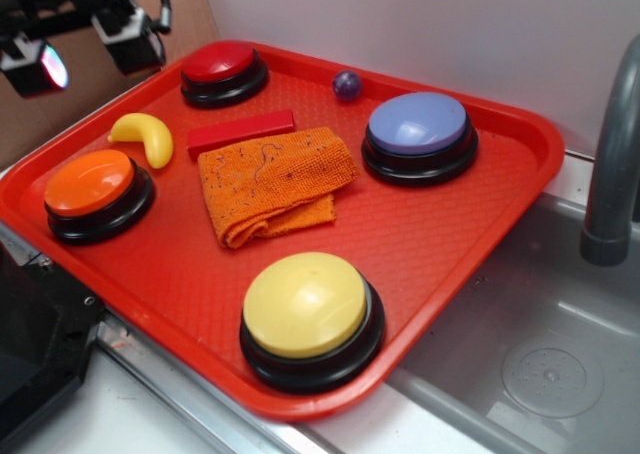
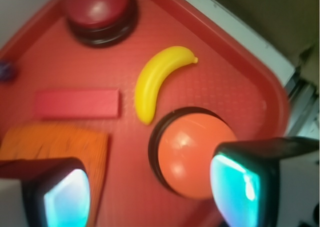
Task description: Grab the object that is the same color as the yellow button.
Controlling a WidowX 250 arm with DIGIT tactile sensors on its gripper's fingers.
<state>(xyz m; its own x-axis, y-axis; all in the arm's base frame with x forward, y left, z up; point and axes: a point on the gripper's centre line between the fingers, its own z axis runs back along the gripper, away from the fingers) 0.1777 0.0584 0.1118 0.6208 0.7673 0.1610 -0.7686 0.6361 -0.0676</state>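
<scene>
Wrist | fingers (image 2: 150,189) spread, empty | banana (image 2: 156,80) between orange button (image 2: 192,152) and red block (image 2: 77,103) (touching neither)

Toy kitchen setup; grey sink (image 1: 540,374) with faucet (image 1: 610,174).

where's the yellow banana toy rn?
In the exterior view, the banana toy lies on the tray's left side, between the orange button and the red block, apart from the open gripper.

White counter (image 1: 150,414) beside a sink (image 1: 540,354), red tray (image 1: 520,154) resting directly on it.
</scene>
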